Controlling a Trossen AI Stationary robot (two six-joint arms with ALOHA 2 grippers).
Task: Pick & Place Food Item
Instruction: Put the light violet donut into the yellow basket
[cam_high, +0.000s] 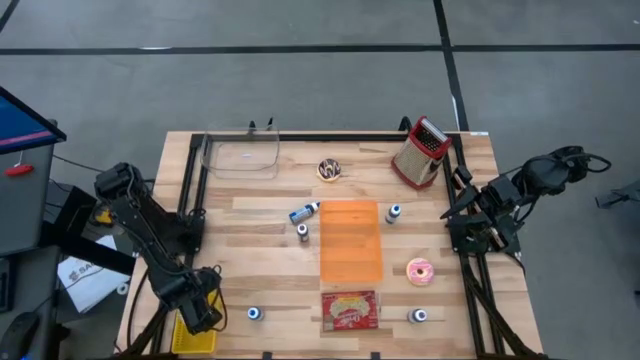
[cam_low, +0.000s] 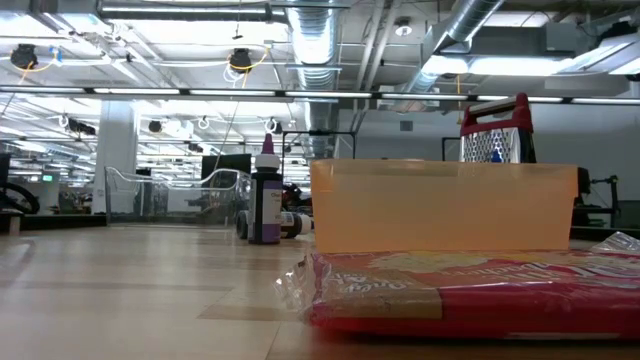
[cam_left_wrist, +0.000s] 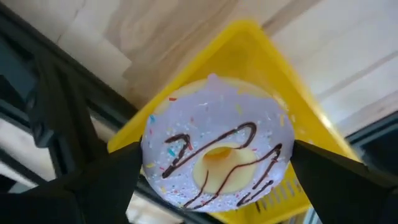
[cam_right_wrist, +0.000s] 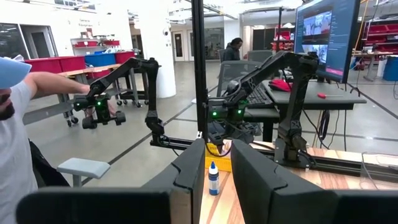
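Three donuts show on or above the wooden surface (cam_high: 260, 230): a pink donut (cam_high: 420, 271), a chocolate donut (cam_high: 330, 170), and a white-frosted donut (cam_left_wrist: 217, 152) with chocolate drizzle. Five small bottles stand or lie around one orange bin (cam_high: 351, 241), one snack packet (cam_high: 349, 311), one clear container (cam_high: 242, 155) and one grater (cam_high: 422, 150). The left end effector (cam_high: 200, 313) holds the frosted donut between its widely spread fingers, above a yellow tray (cam_left_wrist: 261, 56). The right end effector (cam_high: 467, 228) waits nearly closed and empty, the pink donut just beside it.
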